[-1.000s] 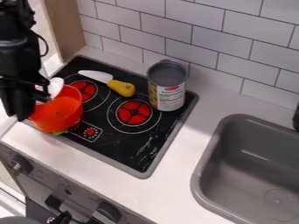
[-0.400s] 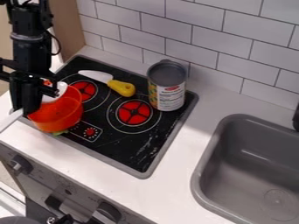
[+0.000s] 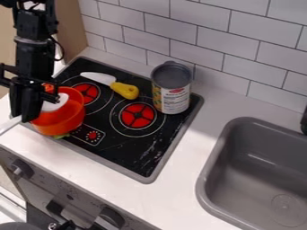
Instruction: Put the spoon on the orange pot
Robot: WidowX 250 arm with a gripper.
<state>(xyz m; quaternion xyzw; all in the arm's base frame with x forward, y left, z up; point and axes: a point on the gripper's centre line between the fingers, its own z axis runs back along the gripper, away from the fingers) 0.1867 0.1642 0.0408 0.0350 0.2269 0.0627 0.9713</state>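
A white, oval spoon head (image 3: 56, 103) lies within the rim of an orange pot (image 3: 67, 117), which sits at about nine o'clock as measured from the middle of a black toy stove (image 3: 141, 152). The spoon's own handle cannot be followed with certainty. A pale bar (image 3: 8, 125) juts out beyond the pot toward eight o'clock, and from here I cannot say whether it belongs to the pot or to the spoon. The black gripper (image 3: 23, 115) hangs down at the pot's nine o'clock side, close by the rim and overlapping it from this angle. How far it is open, and whether it has hold of the spoon, I cannot tell. As for progress, the task looks nearly complete: the spoon appears to be over or inside the pot, as asked. What probably remains is to let it settle there, release it if it is held, and lift clear without dragging the spoon out or tipping the pot. Also on the stove, a toy knife with a yellow handle (image 3: 124, 90) lies at twelve o'clock, and a tin can (image 3: 171, 90) stands upright between one and two. A grey sink (image 3: 207, 184) is set into the white tabletop (image 3: 173, 182) toward four o'clock.
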